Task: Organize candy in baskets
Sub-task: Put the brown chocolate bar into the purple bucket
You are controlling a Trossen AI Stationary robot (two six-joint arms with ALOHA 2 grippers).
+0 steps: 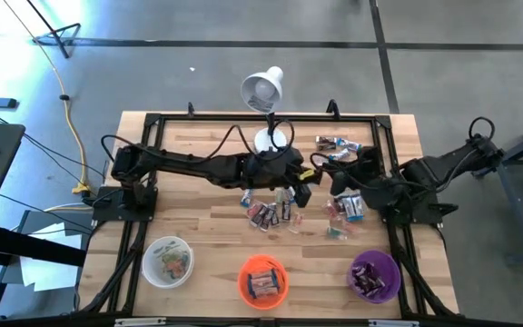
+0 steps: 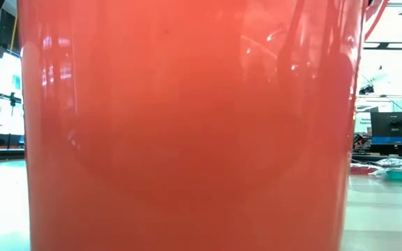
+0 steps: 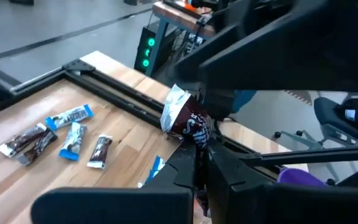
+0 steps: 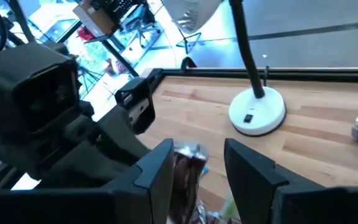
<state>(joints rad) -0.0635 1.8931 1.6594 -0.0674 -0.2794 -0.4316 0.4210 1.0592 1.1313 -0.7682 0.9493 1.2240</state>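
Three small round baskets stand in a row at the near edge of the light wooden table [image 1: 216, 222]: a white translucent basket [image 1: 167, 261], a bright orange basket [image 1: 262, 280] and a purple basket [image 1: 374, 276], each with some wrapped candy inside. In the low view the orange basket fills almost the whole picture.

Both dark arms meet over the middle of the table. The left pincer [image 3: 199, 163] is closed on a dark brown wrapped candy [image 3: 188, 119] with a silver end, and this candy is lifted above the wood. The right pincer [image 4: 197, 163] is just beside the left one, its two fingers standing apart with a dark brown candy piece [image 4: 188, 169] between them; whether they press on it, I cannot tell.

Below both pincers lies a loose pile of small wrapped candies [image 1: 271, 213] in blue, brown and silver wrappers, and a second small group of candies [image 1: 345, 211] lies near the right pincer, on its side toward the purple basket. Some more candies [image 1: 337, 143] lie beyond the right pincer, near the far black frame of the table. A white desk lamp [image 1: 263, 91] with a round base stands behind the left pincer, at the far edge of the table.
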